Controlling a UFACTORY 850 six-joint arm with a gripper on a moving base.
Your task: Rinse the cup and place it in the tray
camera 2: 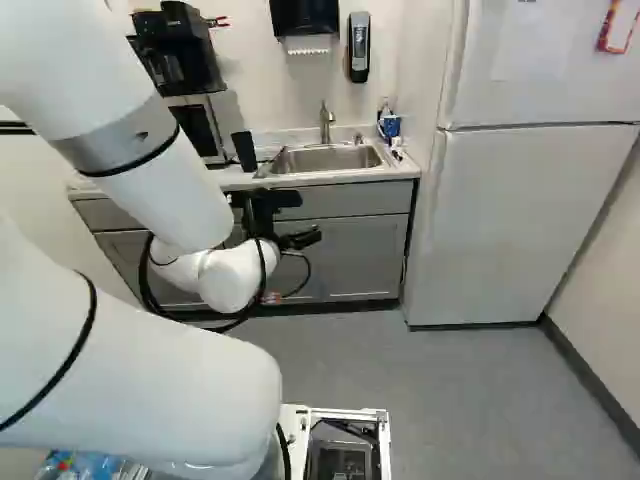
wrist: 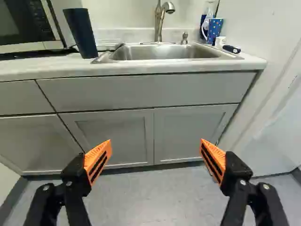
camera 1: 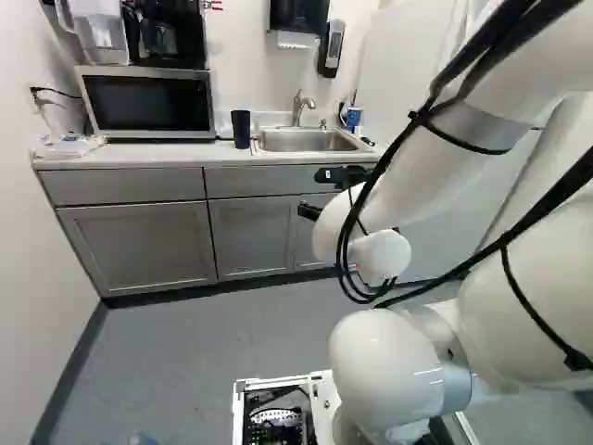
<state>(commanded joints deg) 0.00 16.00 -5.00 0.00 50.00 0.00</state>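
Cup [camera 1: 241, 129], dark, stands on the worktop [camera 1: 185, 156] beside the sink [camera 1: 306, 141], at the upper left of the left base view; with jaws wide apart and empty, raise to cup height before advancing, then centre and close gently.

Dark cup [wrist: 81, 34] (upright) beside the sink [wrist: 162, 52]

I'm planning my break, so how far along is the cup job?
Nothing looks done: the dark cup stands on the counter beside the sink, and no water shows at the faucet. Nothing is in hand; the gripper stands open. Left: grasp, rinse, and place in a tray I can't identify.
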